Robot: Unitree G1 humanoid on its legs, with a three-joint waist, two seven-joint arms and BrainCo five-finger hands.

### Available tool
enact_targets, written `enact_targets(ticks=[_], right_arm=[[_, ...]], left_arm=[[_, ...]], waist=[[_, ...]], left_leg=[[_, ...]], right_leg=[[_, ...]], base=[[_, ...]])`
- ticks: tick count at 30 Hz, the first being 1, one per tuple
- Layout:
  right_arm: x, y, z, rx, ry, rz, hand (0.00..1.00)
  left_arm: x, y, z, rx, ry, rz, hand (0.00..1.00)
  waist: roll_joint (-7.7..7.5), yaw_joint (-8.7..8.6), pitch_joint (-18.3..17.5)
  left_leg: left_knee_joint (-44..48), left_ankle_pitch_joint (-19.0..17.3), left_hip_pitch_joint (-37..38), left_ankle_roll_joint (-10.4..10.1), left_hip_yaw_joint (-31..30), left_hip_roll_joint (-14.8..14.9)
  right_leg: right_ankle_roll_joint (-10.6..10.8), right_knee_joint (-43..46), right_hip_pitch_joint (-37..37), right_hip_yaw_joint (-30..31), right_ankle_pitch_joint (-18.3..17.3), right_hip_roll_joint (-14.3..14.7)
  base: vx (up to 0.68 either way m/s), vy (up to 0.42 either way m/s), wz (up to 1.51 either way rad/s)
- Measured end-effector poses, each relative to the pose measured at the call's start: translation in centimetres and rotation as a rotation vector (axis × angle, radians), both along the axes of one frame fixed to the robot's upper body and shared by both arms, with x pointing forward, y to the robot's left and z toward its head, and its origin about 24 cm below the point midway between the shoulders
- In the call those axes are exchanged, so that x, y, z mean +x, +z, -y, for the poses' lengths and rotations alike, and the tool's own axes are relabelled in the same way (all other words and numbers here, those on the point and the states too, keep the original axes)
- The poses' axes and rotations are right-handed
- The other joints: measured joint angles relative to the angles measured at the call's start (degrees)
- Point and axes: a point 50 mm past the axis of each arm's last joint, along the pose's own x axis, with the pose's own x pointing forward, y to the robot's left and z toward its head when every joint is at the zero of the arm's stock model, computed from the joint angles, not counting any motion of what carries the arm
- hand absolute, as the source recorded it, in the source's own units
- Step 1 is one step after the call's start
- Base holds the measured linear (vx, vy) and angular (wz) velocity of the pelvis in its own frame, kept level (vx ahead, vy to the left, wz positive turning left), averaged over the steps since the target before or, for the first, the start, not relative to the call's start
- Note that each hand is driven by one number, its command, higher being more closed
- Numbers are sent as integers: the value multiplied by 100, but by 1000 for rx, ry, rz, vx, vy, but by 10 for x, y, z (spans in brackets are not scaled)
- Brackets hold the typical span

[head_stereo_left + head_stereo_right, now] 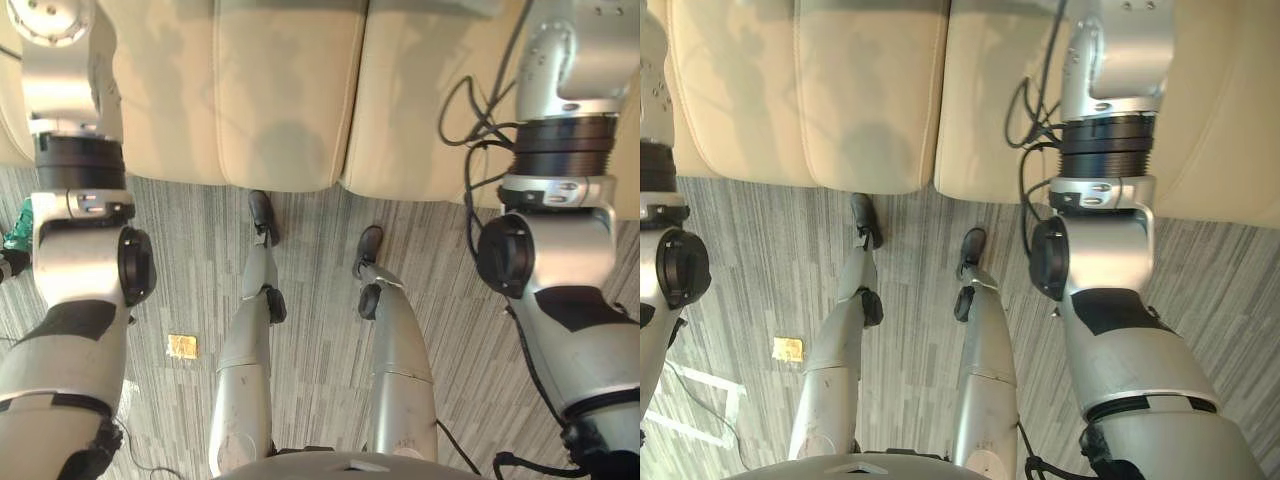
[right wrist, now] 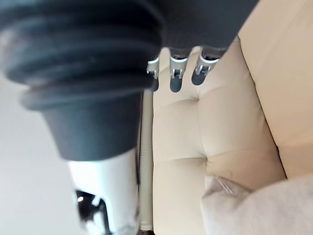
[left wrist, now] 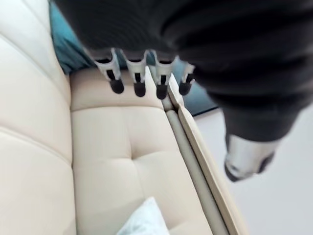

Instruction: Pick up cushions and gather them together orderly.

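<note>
In the left wrist view my left hand (image 3: pixel 139 73) hovers over the cream sofa seat (image 3: pixel 127 166), fingers relaxed and holding nothing. A teal cushion (image 3: pixel 68 49) lies against the sofa back beyond the fingertips. The corner of a pale bluish-white cushion (image 3: pixel 144 220) rests on the seat closer in. In the right wrist view my right hand (image 2: pixel 177 68) also hangs open above the cream seat (image 2: pixel 195 132). A light grey-beige cushion (image 2: pixel 254 205) lies on the seat below that hand, apart from it.
The sofa's front edge (image 1: pixel 280 150) runs across the top of the eye views, with grey striped carpet (image 1: pixel 320 330) before it. A small yellow scrap (image 1: pixel 182 346) lies on the carpet at the left. Something green (image 1: pixel 18 228) shows at the far left.
</note>
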Motion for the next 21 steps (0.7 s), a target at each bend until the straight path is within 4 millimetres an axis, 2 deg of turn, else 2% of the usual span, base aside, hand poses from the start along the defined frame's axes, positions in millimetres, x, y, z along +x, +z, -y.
enact_targets(ticks=[3,4,5,6,7,8,9,10,11,13,14,15,16,17,18,19,21], right_arm=[[0,-10,20,0,-40,-25,0],[-2,-24,30,-12,-53,-41,0],[-4,-38,34,-29,-59,-50,0],[-6,-45,36,-40,-62,-55,0],[-12,-74,43,-76,-81,-89,0],[-14,-90,48,-95,-91,-124,0],[-17,-120,56,-126,-109,-204,0],[-18,-132,58,-140,-111,-238,0],[-23,-164,60,-181,-107,-331,0],[-36,-208,60,-217,-79,-449,0],[-44,-239,60,-225,-59,-547,0],[-47,-254,60,-223,-47,-601,0],[-56,-284,61,-200,-15,-705,0],[-62,-301,60,-180,4,-763,0],[-74,-334,58,-122,40,-876,0],[-79,-344,57,-104,53,-907,0],[-99,-397,50,-26,98,-1107,0]], left_arm=[[2,-29,-23,-66,8,-53,0],[-2,-53,-39,-117,19,-73,0],[-7,-72,-50,-145,35,-90,0],[-9,-82,-55,-156,43,-101,0],[-20,-114,-67,-177,61,-138,0],[-25,-130,-70,-185,65,-160,0],[-34,-161,-72,-195,69,-216,0],[-38,-174,-73,-197,74,-243,0],[-53,-211,-76,-213,87,-322,0],[-77,-269,-76,-256,89,-481,0],[-95,-307,-72,-302,80,-598,0],[-103,-323,-68,-324,70,-646,0],[-119,-353,-60,-373,51,-740,0],[-129,-370,-56,-402,40,-800,0],[-150,-404,-48,-465,27,-927,0],[-157,-415,-45,-488,23,-969,0],[-194,-464,-29,-580,-5,-1184,0]], waist=[[-4,-48,-3],[-4,-67,-3],[-4,-100,-3],[-4,-127,-3],[-5,-162,-4],[-5,-170,-4],[-5,-162,-4],[-6,-163,-4],[-14,-178,-18],[-44,-195,-109],[-55,-203,-275],[-57,-215,-327],[-57,-224,-437],[-60,-229,-518],[-94,-231,-677],[-98,-232,-721],[-197,-237,-1059]], left_leg=[[31,-4,160,-2,-4,2],[14,-304,338,19,12,9],[16,-416,448,262,41,-8],[15,-430,500,276,49,-23],[17,-442,670,297,44,-36],[15,-447,766,304,36,-39],[13,-465,984,368,12,-43],[13,-454,1081,383,-1,-43],[9,-500,1370,395,-25,-40],[12,-645,1736,395,-36,-40],[2,-722,1917,408,-53,-40],[2,-749,2023,425,-60,-39],[2,-805,2252,397,-87,-39],[2,-848,2390,409,-95,-39],[0,-952,2719,396,-82,-41],[-2,-982,2852,400,-65,-40],[-13,-1120,3364,413,28,-28]], right_leg=[[-1,-14,193,-11,0,-2],[-3,36,310,-2,-36,4],[15,111,384,33,-85,-3],[21,119,431,37,-102,-16],[14,85,631,14,-131,-26],[9,67,742,0,-153,-27],[11,40,999,-42,-198,-32],[13,18,1113,-66,-218,-35],[5,-41,1447,-118,-277,-32],[14,-125,1849,-148,-363,-28],[25,-197,2077,-183,-405,-25],[31,-242,2212,-207,-416,-22],[40,-354,2508,-260,-431,-16],[47,-426,2684,-282,-436,-11],[67,-606,3086,-303,-443,6],[82,-681,3241,-305,-437,16],[135,-1034,3819,-247,-392,76]], base=[[-53,-108,0],[-36,-88,-7],[-25,-83,-5],[1,-94,2],[9,-63,7],[24,-100,10],[21,-74,9],[38,-119,12],[37,-115,8],[47,-142,6],[51,-117,5],[97,-127,7],[75,-80,6],[135,-104,1],[101,-58,-4],[152,-80,-11],[119,-46,-22]])
